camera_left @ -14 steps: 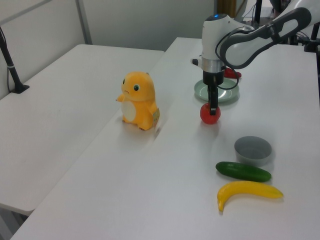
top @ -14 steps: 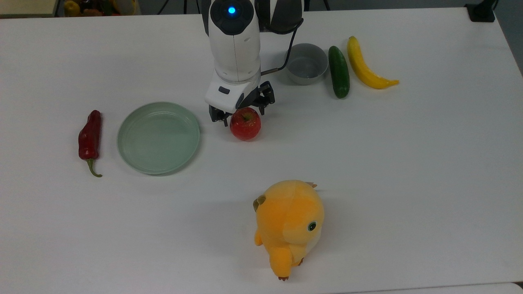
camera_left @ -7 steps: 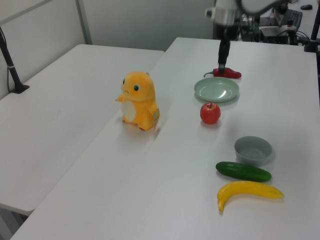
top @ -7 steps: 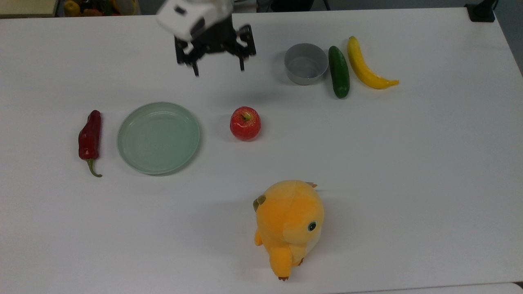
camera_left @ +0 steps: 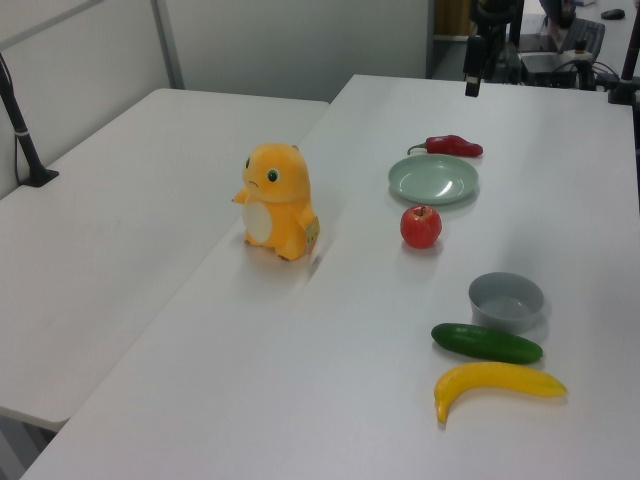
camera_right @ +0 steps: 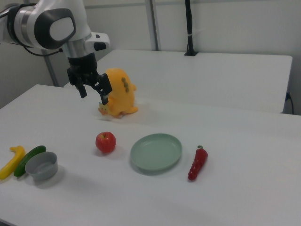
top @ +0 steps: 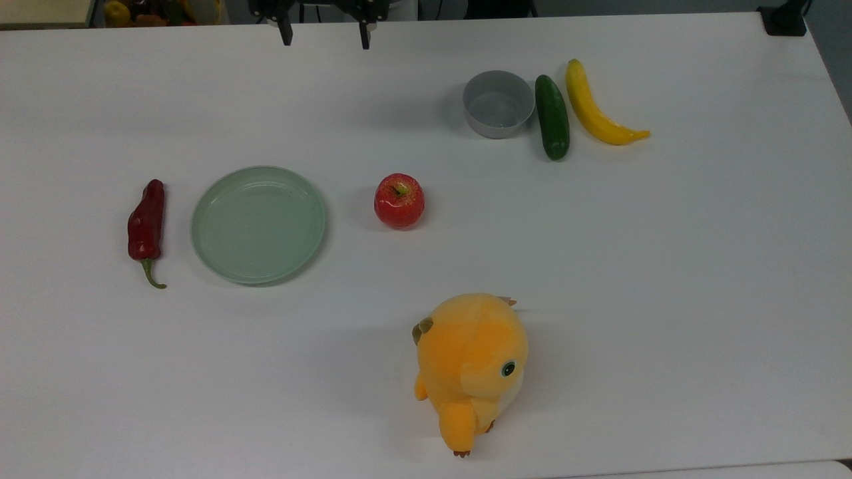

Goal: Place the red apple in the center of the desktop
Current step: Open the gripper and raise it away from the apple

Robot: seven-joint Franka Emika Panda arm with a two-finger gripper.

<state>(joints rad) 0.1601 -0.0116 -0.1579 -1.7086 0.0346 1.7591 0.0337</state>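
The desktop point(top: 665, 279) carries 7 loose things: 1 red apple point(top: 399, 200), 1 pale-green plate point(top: 258, 224), 1 dark-red chili pepper point(top: 146, 223), 1 small grey bowl point(top: 498, 103), 1 cucumber point(top: 552, 116), 1 banana point(top: 594, 105) and 1 orange plush toy point(top: 471, 366). Above it hangs 1 gripper point(camera_right: 92, 90) with 2 fingers. At the top view's far left corner, off the desktop, sits what may be 1 container of mixed fruit point(top: 156, 11), too cramped to count.

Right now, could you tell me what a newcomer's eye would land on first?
Probably the orange plush standing at the table's near edge in the top view. Next, the apple alone mid-table, just right of the green plate, with the open gripper hanging well above.
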